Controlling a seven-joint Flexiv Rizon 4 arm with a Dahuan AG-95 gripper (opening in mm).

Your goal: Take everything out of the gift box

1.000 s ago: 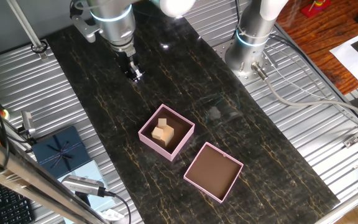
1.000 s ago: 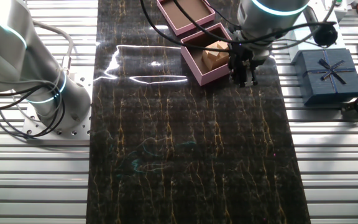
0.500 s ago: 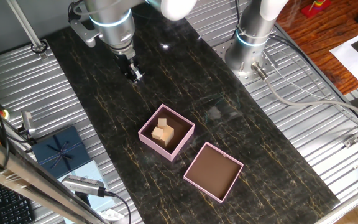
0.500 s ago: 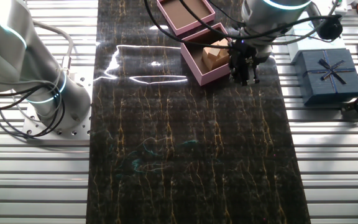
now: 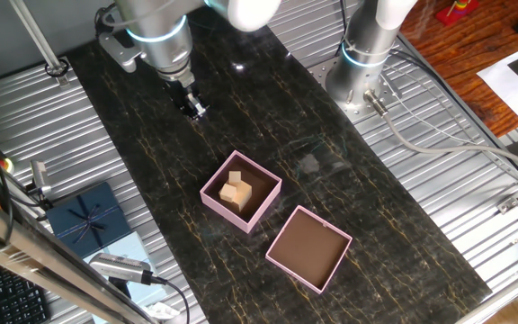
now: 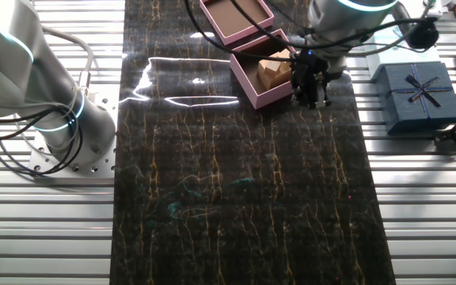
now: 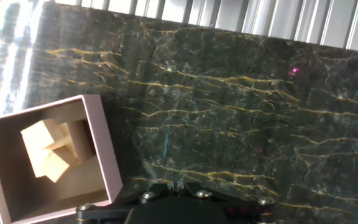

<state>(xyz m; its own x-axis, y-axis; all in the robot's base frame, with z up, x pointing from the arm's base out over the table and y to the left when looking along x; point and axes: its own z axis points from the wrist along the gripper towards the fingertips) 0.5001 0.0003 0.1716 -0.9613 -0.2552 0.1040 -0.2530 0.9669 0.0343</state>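
Observation:
The pink gift box (image 5: 241,191) stands open on the dark marbled mat, with a few light tan wooden blocks (image 5: 236,190) piled inside. It also shows in the other fixed view (image 6: 266,73) and at the lower left of the hand view (image 7: 98,149), the blocks (image 7: 53,150) visible inside. My gripper (image 5: 194,109) hangs above the mat, well away from the box towards the far end; in the other fixed view it (image 6: 310,100) sits just beside the box's right wall. Its fingers are together and hold nothing.
The shallow pink lid tray (image 5: 308,248) lies next to the gift box. A dark blue ribboned box (image 5: 84,218) sits off the mat on the ribbed metal table. My own arm's base (image 5: 360,63) stands at the mat's right edge.
The gripper has stayed still. The box and blocks have not moved.

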